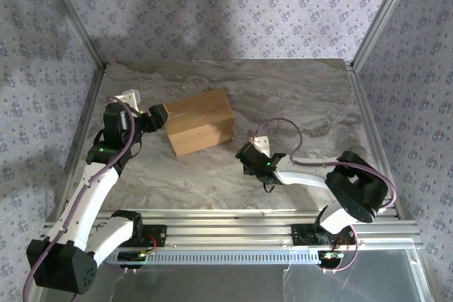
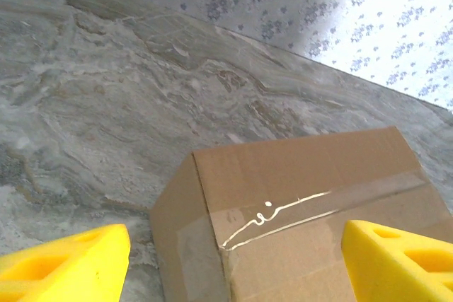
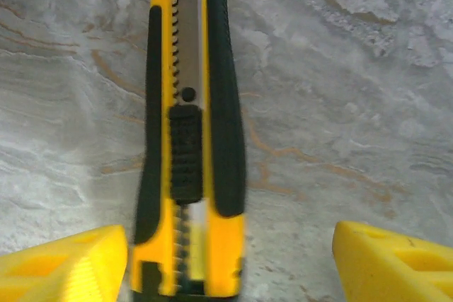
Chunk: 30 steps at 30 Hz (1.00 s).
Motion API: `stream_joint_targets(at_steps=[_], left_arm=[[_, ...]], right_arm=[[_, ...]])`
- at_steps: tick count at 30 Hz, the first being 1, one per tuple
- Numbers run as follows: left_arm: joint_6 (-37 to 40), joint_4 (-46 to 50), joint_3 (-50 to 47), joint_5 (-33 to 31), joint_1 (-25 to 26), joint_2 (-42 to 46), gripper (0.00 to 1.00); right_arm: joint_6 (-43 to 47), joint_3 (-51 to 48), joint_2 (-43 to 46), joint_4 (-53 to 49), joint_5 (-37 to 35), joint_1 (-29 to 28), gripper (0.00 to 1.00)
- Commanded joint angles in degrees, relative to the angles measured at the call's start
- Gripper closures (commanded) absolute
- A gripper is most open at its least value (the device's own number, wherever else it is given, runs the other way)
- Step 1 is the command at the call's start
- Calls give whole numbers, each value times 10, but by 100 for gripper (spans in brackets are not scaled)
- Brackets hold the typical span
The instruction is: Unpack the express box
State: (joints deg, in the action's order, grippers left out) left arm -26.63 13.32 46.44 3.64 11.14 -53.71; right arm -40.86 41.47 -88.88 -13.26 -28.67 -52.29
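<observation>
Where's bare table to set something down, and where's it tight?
Free: table strip behind the express box; patch from box to right wall; near strip between box and rail. Tight: box's left end at the left gripper; around the right gripper, open over the utility knife.

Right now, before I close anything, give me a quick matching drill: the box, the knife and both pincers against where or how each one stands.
Things:
1. express box
2. utility knife
3. left pincer
4. right pincer

Places and states:
A. open, straddling the knife
B. brown, seam taped shut
C. open, at the box's taped end
D. yellow and black, lying flat on the table

Pairs: 1-B, 2-D, 3-C, 4-A.
</observation>
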Motion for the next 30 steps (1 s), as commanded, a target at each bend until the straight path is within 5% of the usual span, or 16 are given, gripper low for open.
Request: stream_joint_targets(at_steps=[1, 8, 22, 30], left_arm=[[1, 16, 14, 17, 5, 10, 22], [14, 41, 13, 5, 6, 23, 21], [20, 33, 14, 6, 5, 25, 22], [23, 35, 27, 12, 6, 12, 23]], right_arm=[[-39, 37, -19, -30, -44, -13, 25], [-39, 45, -31, -28, -19, -8, 37], [9, -3, -11, 44, 89, 53, 37], [21, 1, -35, 64, 109, 62, 57]])
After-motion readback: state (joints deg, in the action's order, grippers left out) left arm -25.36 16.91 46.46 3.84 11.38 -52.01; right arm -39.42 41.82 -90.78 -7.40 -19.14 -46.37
